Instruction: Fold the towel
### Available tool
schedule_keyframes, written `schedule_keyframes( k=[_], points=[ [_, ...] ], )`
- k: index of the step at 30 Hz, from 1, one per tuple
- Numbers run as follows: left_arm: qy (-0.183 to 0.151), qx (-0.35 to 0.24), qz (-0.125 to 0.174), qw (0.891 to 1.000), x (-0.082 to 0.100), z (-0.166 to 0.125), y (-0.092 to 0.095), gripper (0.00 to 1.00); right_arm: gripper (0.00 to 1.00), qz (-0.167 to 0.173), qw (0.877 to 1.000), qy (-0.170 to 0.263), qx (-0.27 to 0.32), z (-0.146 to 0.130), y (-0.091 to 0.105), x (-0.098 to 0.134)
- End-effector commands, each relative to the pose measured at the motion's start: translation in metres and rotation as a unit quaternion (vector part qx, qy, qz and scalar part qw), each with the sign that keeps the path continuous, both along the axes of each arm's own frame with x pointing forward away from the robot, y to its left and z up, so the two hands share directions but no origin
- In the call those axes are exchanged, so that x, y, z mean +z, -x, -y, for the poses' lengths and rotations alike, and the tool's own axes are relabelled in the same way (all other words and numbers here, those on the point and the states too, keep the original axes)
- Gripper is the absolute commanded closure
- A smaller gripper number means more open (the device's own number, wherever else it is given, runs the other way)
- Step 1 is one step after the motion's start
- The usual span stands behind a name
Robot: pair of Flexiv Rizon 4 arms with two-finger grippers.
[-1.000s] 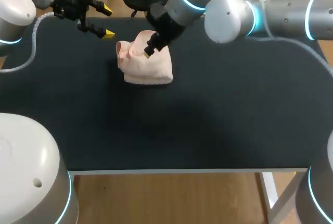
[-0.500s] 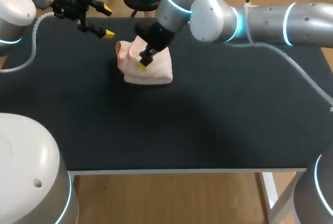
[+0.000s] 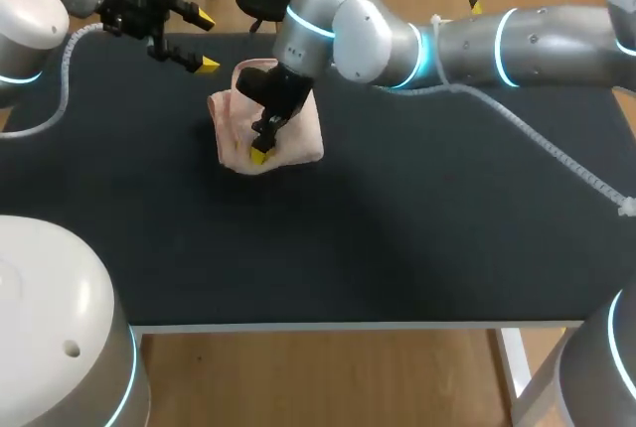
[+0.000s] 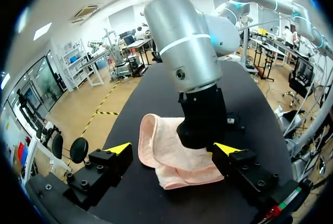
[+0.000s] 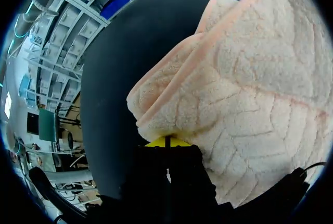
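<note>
right jaws closed, apparently pressed onto the pink towel (image 3: 308,134); left jaws wide, near it.

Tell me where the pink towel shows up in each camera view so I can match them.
Head view: towel at the far left-middle of the table, under the right gripper.
Left wrist view: ahead of the left gripper, with the right gripper on it.
Right wrist view: just ahead of its own gripper, filling much of the picture.
Shared landmark: the right gripper on the towel.
</note>
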State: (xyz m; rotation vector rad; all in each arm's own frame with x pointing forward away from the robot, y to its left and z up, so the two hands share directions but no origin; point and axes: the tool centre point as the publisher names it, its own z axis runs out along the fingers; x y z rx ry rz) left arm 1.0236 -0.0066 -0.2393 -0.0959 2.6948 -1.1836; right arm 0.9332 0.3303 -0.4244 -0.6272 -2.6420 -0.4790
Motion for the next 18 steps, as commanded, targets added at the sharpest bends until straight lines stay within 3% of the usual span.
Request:
schedule_keyframes(
  k=[1, 2, 3, 4, 10, 18],
  points=[
    [0.001, 0.000, 0.002, 1.000, -0.001, -0.001, 0.000, 0.00, 1.00, 0.021, 1.000, -0.003, 0.002, 0.003, -0.003, 0.016],
    [0.001, 0.000, 0.002, 1.000, -0.001, -0.001, 0.000, 0.00, 0.98, 0.030, 1.000, -0.004, 0.001, 0.005, -0.004, 0.021],
    [0.001, 0.000, 0.002, 1.000, -0.001, -0.001, 0.000, 0.00, 0.56, 0.037, 0.999, -0.006, 0.000, 0.006, -0.005, 0.027],
    [0.001, 0.000, 0.002, 1.000, -0.001, -0.001, 0.000, 0.00, 0.00, 0.043, 0.999, -0.009, -0.002, 0.008, -0.006, 0.032],
    [0.001, 0.000, 0.002, 1.000, -0.001, -0.001, 0.000, 0.00, 0.00, 0.085, 0.996, -0.027, -0.018, 0.019, -0.017, 0.063],
    [0.001, 0.000, 0.002, 1.000, -0.001, -0.001, 0.000, 0.00, 0.00, 0.121, 0.988, -0.068, -0.061, 0.037, -0.044, 0.081]
  ],
)
